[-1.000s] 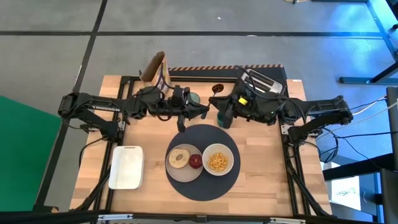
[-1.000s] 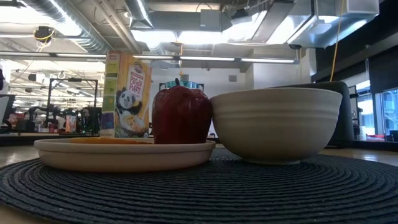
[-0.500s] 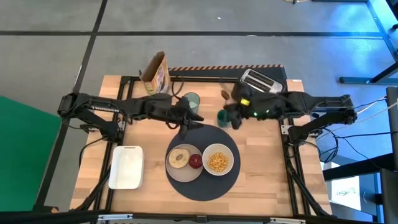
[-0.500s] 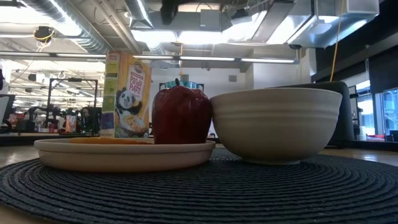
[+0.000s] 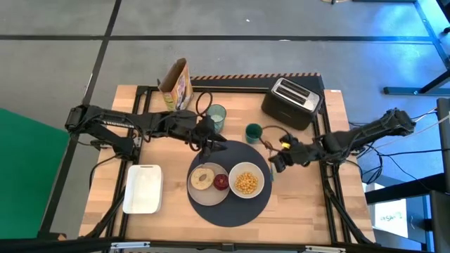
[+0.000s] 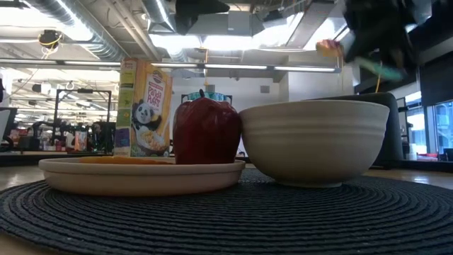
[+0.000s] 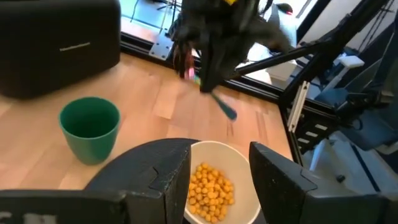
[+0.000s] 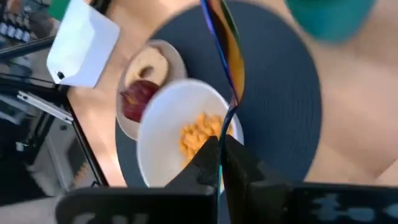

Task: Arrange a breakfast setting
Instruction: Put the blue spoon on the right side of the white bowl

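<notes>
Hovering just off the right rim of the dark-grey mat point(image 5: 230, 211), right gripper point(image 5: 275, 161) pinched shut on the small spoon point(image 8: 227, 56), with the iridescent handle running up from between the fingers in the right wrist view. Spoon end cut off at that picture's edge and smeared by motion; only a blurred stick below a dark mass in the left wrist view point(image 7: 222, 106). Barely made out as a smear at the upper right in the low view.

Parked over the mat's back edge, left gripper point(image 5: 213, 144), fingers point(image 7: 163, 169) spread apart and holding nothing, framing the white bowl point(image 5: 246, 181) of yellow cereal.

Sitting on the mat: beige plate point(image 5: 200, 193) on the left with a bagel half point(image 5: 203, 177) and a red apple point(image 5: 221, 182), bowl on the right, touching or nearly touching the plate.

Standing off the mat toward the table's back: pale-green tumbler point(image 5: 216, 114), partly hidden by the left arm, and small dark-green cup point(image 5: 253, 131) near the toaster point(image 5: 292, 100). Cereal box point(image 5: 177, 83) at the back left; white tray point(image 5: 143, 188) at the front left.
</notes>
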You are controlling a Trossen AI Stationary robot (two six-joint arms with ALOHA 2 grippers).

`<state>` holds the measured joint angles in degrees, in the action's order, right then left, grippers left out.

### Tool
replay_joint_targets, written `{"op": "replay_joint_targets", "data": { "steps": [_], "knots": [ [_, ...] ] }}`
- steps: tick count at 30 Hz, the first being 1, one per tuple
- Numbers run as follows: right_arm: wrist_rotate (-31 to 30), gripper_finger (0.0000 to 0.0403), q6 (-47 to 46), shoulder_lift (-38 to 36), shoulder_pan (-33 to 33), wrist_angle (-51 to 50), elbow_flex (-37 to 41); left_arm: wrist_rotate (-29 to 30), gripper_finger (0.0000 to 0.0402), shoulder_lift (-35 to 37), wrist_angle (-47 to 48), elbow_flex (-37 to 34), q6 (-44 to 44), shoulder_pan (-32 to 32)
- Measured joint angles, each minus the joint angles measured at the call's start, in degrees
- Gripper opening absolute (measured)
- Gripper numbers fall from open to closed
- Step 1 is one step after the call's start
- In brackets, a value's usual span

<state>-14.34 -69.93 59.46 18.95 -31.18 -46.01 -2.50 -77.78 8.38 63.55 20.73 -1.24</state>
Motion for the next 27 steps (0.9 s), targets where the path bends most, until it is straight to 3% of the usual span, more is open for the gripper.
{"op": "replay_joint_targets", "data": {
  "steps": [5, 11, 19, 27],
  "knots": [
    [0.51, 0.0000, -9.36, -2.09, 3.57, 15.35, 14.88, -0.12, 0.0157, 0.00, 0.05, 0.00, -0.27, 0.07],
    [1.56, 0.0000, -14.64, 0.76, 5.22, 31.74, 25.11, 0.04, 0.0157, 0.00, 0.62, 0.00, 0.32, 0.07],
    [4.43, 0.0000, -16.00, 8.36, 5.04, 37.02, 26.28, 2.43, 0.0157, -0.04, 2.21, 0.00, 1.31, 0.22],
    [2.55, 0.0000, -19.87, 15.25, 5.04, 45.05, 26.19, 2.85, 0.0157, -0.07, 2.08, 0.00, 1.22, 1.78]
  ]
}}
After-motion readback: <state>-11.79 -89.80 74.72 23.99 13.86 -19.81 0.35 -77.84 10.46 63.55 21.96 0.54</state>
